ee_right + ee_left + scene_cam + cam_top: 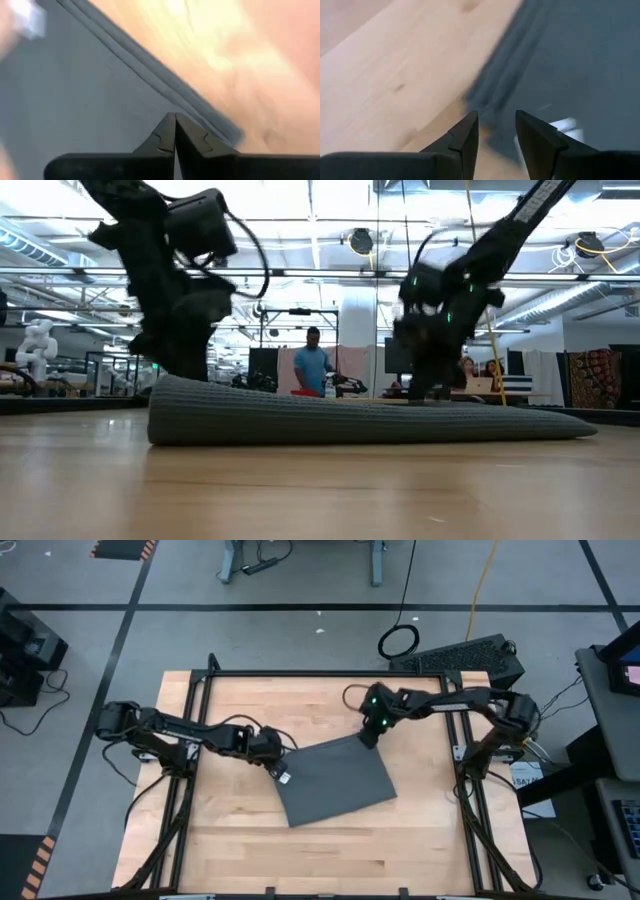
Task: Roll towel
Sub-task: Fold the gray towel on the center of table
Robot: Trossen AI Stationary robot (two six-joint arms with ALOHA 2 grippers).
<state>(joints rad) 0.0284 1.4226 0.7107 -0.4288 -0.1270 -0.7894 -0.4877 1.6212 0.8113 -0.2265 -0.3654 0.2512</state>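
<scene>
Beyond the wooden table [330,850], a black cable coil [399,641] lies on the floor beside a dark box [470,658]; a person [313,365] stands far behind.

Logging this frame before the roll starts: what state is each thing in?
towel: unrolled, lying flat on the table, skewed to its edges, white tag at the left gripper's corner.
left gripper: open, at the towel's tagged corner.
right gripper: shut, at the towel's far corner.

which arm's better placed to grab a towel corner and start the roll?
Left, probably. The left gripper is open right at the towel edge by its white tag. The right gripper is shut over the far corner and must open first.
</scene>
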